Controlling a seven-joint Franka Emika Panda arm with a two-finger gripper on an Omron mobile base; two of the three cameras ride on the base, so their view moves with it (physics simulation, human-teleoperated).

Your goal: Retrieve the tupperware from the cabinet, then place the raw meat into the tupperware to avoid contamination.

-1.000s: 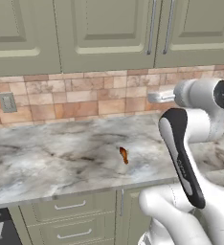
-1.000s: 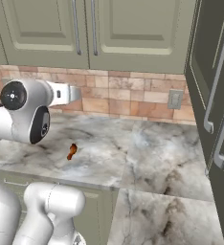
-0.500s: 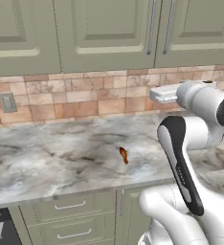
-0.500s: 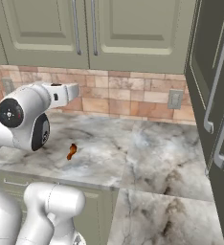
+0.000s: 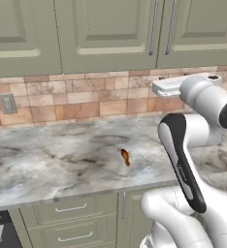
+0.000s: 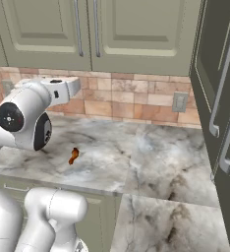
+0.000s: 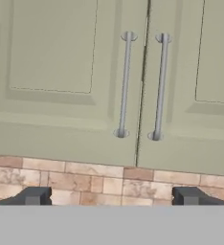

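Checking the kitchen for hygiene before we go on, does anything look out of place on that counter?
Yes: the raw meat lies bare on the marble counter, in no container. The cabinet doors above are shut, and the open gripper faces their handles.

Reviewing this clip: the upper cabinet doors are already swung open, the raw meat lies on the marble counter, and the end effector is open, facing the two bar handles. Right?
Not quite: the cabinet doors are shut, as the hand view shows, with both bar handles flush side by side. The rest holds: the raw meat lies on the marble counter, and the end effector is open, facing the handles.
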